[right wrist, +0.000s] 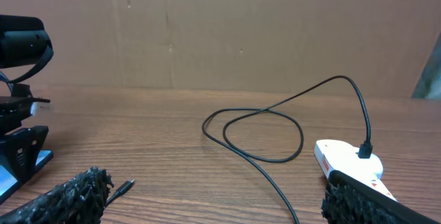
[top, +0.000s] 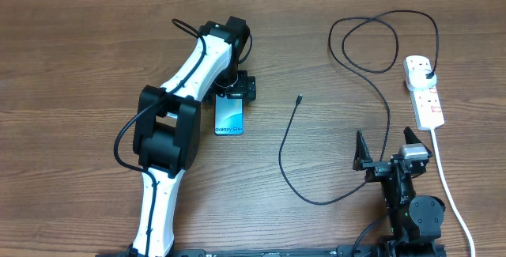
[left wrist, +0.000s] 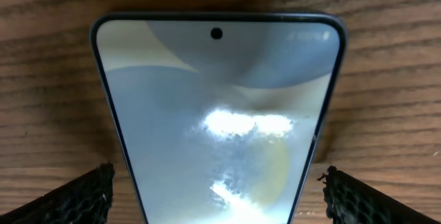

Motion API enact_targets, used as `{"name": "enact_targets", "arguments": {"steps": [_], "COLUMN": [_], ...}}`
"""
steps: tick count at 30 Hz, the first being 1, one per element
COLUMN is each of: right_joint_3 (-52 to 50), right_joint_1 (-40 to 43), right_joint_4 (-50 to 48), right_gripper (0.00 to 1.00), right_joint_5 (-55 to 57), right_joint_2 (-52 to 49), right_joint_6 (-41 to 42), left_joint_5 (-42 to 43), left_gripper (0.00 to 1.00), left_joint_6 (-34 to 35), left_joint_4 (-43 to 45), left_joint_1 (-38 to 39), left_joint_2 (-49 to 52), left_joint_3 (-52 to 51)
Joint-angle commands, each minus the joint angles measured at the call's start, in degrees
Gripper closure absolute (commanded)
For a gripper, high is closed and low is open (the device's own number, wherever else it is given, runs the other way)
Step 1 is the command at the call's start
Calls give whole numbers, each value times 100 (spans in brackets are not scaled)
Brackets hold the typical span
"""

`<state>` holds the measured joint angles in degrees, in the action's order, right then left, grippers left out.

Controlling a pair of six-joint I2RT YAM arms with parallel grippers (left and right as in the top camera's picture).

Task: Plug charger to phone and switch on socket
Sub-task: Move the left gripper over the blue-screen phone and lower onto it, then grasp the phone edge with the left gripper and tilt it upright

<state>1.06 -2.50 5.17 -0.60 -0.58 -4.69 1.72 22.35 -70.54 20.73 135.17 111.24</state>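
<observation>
One "Galaxy S24" phone (left wrist: 217, 114) lies within the wide-open left gripper (left wrist: 217, 179); one charger (right wrist: 364, 149), one socket (top: 423, 91) ahead of the wide-open right gripper (top: 385, 136).

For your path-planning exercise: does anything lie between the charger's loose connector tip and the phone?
Nothing visible does: only bare table lies between the charger tip and the phone.

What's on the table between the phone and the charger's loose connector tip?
Nothing: only bare table separates the phone from the charger's connector tip, as the overhead view shows.
</observation>
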Motion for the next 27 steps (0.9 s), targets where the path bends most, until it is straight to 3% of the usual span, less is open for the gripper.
{"name": "enact_targets", "arguments": {"steps": [1,7,12,24,27], "right_joint_3": [-59,-57,-59,-59,-57], "right_joint_1": [26,26,26,26,26], "right_joint_4": [-31,-33,-31,-31,-31], "right_gripper": [0,0,0,0,0], "right_joint_5": [55,55,55,55,55], "right_joint_2": [42,42,42,42,42], "right_joint_6": [13,13,13,13,13], "left_joint_5": [-61,-107,111,232,240], "left_gripper": [0,0,0,0,4], "left_joint_6": [236,243,667,680,597], "left_joint_4": [258,710,686,763,798], "left_joint_1": [-17,-9,20,70,70], "left_joint_2": [48,48,48,48,48], "left_joint_3": [-361,-901,-1123,-1554,-1554]}}
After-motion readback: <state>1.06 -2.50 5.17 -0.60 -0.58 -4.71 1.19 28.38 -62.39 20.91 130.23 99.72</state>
